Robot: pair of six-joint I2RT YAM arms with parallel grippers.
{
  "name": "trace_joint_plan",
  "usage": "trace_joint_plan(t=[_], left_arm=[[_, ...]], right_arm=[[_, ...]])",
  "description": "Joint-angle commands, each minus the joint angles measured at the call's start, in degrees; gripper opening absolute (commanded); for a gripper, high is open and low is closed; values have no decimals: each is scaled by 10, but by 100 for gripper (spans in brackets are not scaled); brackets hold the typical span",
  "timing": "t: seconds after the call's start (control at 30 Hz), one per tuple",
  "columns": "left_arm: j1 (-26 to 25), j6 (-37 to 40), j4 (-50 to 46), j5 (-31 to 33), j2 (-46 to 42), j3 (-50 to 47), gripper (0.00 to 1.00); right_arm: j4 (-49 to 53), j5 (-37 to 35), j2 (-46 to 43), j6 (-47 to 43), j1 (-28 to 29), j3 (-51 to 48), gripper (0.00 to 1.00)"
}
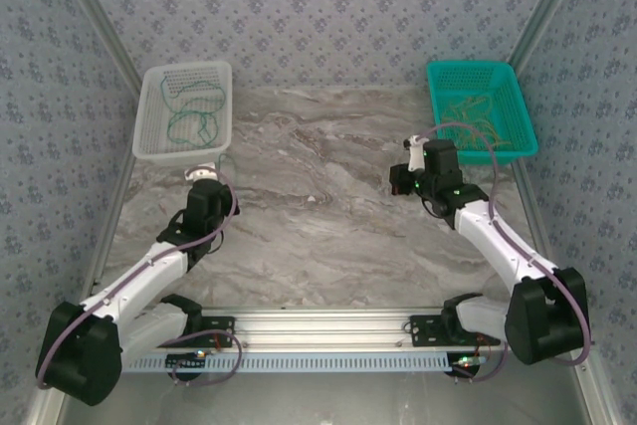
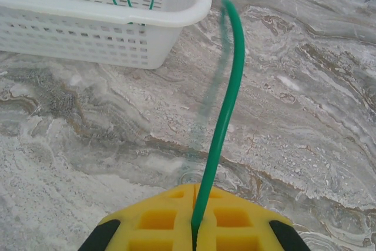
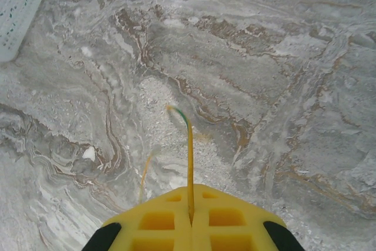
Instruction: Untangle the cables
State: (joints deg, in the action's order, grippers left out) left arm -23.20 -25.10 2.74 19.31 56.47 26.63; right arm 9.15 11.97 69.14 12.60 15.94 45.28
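Above the marble desk (image 1: 318,216), near the white basket (image 1: 147,151) and teal basket (image 1: 520,97) of looped cables (image 1: 191,126), the left gripper (image 2: 194,230) is clamped on a green cable (image 2: 228,98), the right gripper (image 3: 191,218) on a yellow cable (image 3: 190,163): light, floppy wire, likely best pinched near an end.

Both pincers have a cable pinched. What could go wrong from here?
1. The left pincer pinches the green cable at its tip seam; a quick swing might pull it free.
2. That pincer is beside the white basket, not over it; releasing now would likely drop the cable on the table.
3. The right pincer holds a very thin yellow cable that could slip out.
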Motion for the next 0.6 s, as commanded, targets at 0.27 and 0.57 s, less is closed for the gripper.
trace_joint_plan(t=[0.27,0.57], left_arm=[[11,34,-34,13,-1,93,0],[91,72,-96,-37,36,229,0]], right_arm=[[-113,-26,45,-22,65,-54,0],[-163,-72,63,-39,115,-75,0]])
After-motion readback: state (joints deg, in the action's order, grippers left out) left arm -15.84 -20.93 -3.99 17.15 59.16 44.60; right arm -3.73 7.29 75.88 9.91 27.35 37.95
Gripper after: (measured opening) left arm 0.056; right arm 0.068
